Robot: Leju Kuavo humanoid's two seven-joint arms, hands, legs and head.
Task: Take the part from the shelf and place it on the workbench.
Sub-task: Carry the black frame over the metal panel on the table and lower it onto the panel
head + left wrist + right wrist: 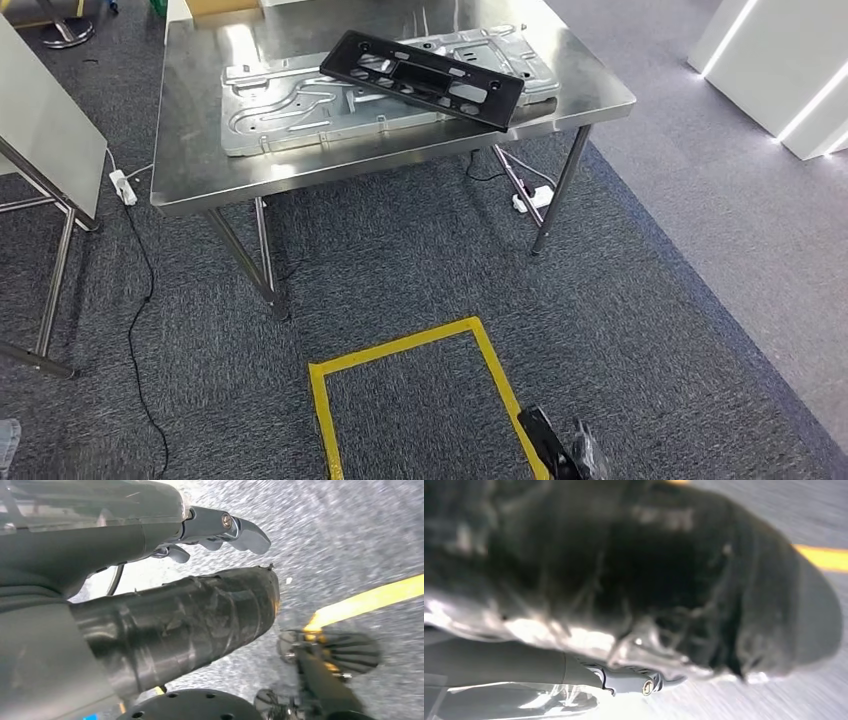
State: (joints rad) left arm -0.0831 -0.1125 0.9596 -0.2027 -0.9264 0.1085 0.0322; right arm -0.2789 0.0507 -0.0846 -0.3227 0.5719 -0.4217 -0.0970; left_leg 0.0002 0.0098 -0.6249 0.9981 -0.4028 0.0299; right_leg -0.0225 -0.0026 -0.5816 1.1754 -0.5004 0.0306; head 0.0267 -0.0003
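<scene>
The black plastic part (425, 78), long and flat with several cut-outs, lies at a slant across a silver stamped metal panel (290, 105) on the steel workbench (190, 150). One end of the part reaches toward the bench's right front edge. My left hand (190, 615) hangs over the grey carpet, its thumb apart from its fingers (240, 530) and nothing in it. My right hand (649, 580) also hangs low over the carpet, blurred, with nothing between its thumb and fingers (644, 684).
A yellow tape square (400, 345) marks the carpet in front of the bench. A second steel table (40, 140) stands at the left. A white power strip (122, 186) and a black cable lie between the tables. White lit panels (780, 70) stand at the far right.
</scene>
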